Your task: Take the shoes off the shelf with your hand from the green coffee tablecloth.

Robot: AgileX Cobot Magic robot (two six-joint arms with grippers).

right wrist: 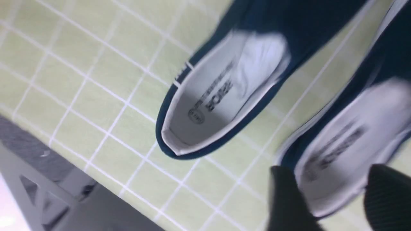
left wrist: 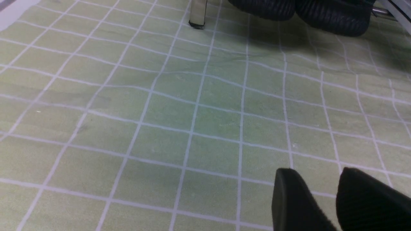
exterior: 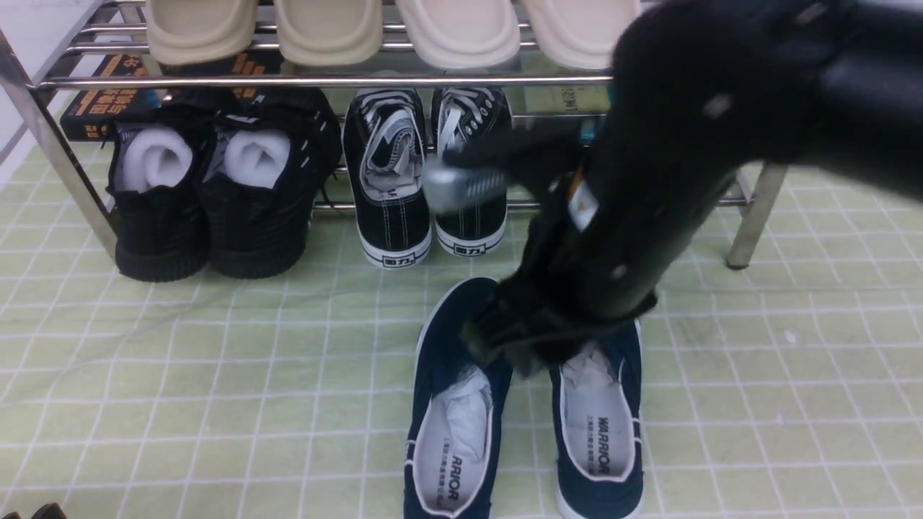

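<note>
The right gripper point(right wrist: 332, 168) hangs low over the navy slip-on shoes point(exterior: 441, 353), its black fingers point(right wrist: 289, 199) standing well apart and closed on nothing. The pair lies directly beneath it on the green checked tablecloth point(exterior: 216, 360), heels toward the robot, clear of the steel shoe rack point(exterior: 288, 81) that stands beyond the gripper. One shoe's heel shows in the gap between the fingers, though whether they touch it cannot be told. I judge these canvas shoes light and soft: the uppers would fold under a pinch, while the white rubber sole and heel rim are firmer, so the heel collar or the sidewall down by the sole looks the soundest place to hold. The left gripper point(left wrist: 318, 171) sits narrowly parted over bare cloth, holding nothing.
</note>
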